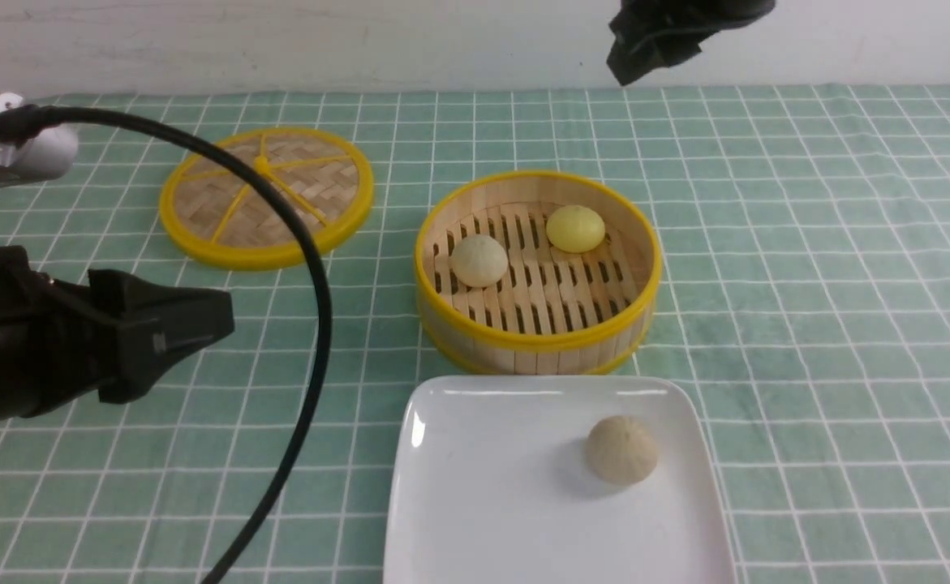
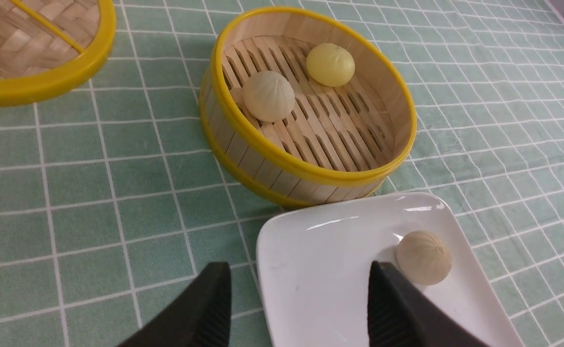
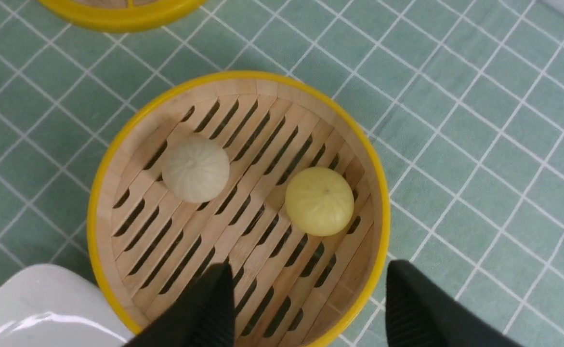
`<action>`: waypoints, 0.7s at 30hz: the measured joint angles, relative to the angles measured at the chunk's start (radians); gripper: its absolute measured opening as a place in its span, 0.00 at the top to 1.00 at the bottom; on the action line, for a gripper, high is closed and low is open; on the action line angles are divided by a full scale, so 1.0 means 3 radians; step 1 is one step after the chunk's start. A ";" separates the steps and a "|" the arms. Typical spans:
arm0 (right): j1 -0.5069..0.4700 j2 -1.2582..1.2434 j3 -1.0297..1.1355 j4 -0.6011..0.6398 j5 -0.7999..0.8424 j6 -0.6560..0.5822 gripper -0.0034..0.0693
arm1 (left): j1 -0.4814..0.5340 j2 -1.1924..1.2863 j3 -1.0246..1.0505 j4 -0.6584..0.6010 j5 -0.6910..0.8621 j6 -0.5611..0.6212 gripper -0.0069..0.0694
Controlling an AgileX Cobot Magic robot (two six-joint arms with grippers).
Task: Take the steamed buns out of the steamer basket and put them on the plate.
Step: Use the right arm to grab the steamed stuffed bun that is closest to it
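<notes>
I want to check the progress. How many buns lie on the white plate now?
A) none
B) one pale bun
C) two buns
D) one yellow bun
B: one pale bun lies on the plate; the other pale bun and the yellow bun sit in the steamer basket.

No readable text, label, brand, number or sign shows up in any of the three views right now.
</notes>
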 joint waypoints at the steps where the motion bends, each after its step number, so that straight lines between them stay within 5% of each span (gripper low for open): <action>1: 0.0000 0.0089 -0.0106 0.0000 0.0029 0.0022 0.36 | 0.0000 0.0000 0.0000 0.0000 0.0000 0.0000 0.38; 21: 0.0000 0.1400 -0.0413 -0.0014 -0.0044 0.0086 0.37 | 0.0000 0.0000 0.0000 0.0000 0.0044 0.0000 0.38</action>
